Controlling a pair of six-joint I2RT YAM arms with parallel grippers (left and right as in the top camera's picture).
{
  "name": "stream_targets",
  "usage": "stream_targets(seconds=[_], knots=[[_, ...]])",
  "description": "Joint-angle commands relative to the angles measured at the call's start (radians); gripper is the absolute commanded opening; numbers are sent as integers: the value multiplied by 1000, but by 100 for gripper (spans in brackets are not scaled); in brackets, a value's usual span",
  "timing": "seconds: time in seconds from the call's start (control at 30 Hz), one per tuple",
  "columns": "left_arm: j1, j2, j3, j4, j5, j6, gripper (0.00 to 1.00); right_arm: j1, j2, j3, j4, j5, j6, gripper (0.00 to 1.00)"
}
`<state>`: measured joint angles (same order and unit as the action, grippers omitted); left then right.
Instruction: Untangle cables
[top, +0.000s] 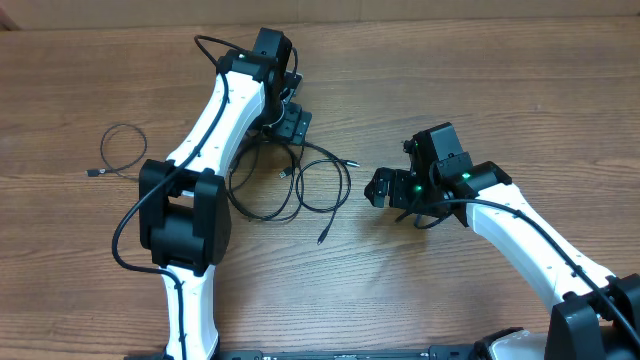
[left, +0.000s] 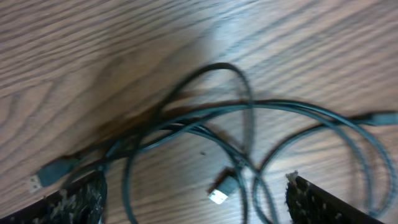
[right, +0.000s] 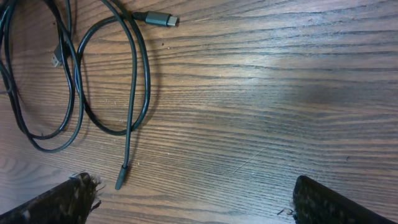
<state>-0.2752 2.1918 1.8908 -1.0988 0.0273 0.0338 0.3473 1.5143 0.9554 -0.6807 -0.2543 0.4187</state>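
The cables (top: 290, 180) are thin black cords lying in overlapping loops on the wooden table, with small plugs at their ends. My left gripper (top: 292, 125) hangs open over the far edge of the tangle. In the left wrist view its fingers (left: 74, 202) straddle several crossing loops (left: 242, 112) and a USB plug (left: 219, 190), and a second plug (left: 46, 174) lies at the left. My right gripper (top: 380, 188) is open to the right of the tangle, over bare wood. In its wrist view the loops (right: 134, 81) and a cable tip (right: 121, 177) lie left of the gripper (right: 193, 183).
A thin black cable (top: 120, 150) lies in a small loop on the table at the left and runs on under the left arm. The left arm's white link (top: 215, 125) crosses over the tangle's left side. Bare wood shows right of the right gripper.
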Motion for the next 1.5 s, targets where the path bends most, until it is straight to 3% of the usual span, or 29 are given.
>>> stream_targets(seconds=[0.0,0.23,0.3,0.4,0.43,0.47,0.5,0.8,1.03,1.3,1.37,1.47], knots=[[10,15,-7,14,-57,11,92,-3,1,-1,5,10,0,100],[12,47,-9,15,-53,-16,86,-3,1,-1,5,10,0,100],[12,70,-9,14,-53,-15,80,-3,1,-1,5,10,0,100],[13,95,-9,14,-53,-15,42,-3,1,-1,5,10,0,100],[13,96,-9,13,-53,-15,20,-3,1,-1,5,10,0,100],[13,96,-9,12,-53,-15,7,-3,1,-1,5,10,0,100],[13,92,-8,10,-53,-15,4,-3,1,-1,6,10,0,100],[14,-24,-6,4,-61,-38,4,-3,1,-1,5,10,0,100],[32,-240,-6,20,-61,-38,4,-3,1,-1,6,10,0,100],[161,-407,-6,51,-60,-79,4,-3,1,-1,5,10,0,100],[207,-402,-7,24,32,-127,4,-3,1,-1,5,10,0,100],[243,-379,-7,-31,346,-68,4,-3,1,-1,5,10,0,100]])
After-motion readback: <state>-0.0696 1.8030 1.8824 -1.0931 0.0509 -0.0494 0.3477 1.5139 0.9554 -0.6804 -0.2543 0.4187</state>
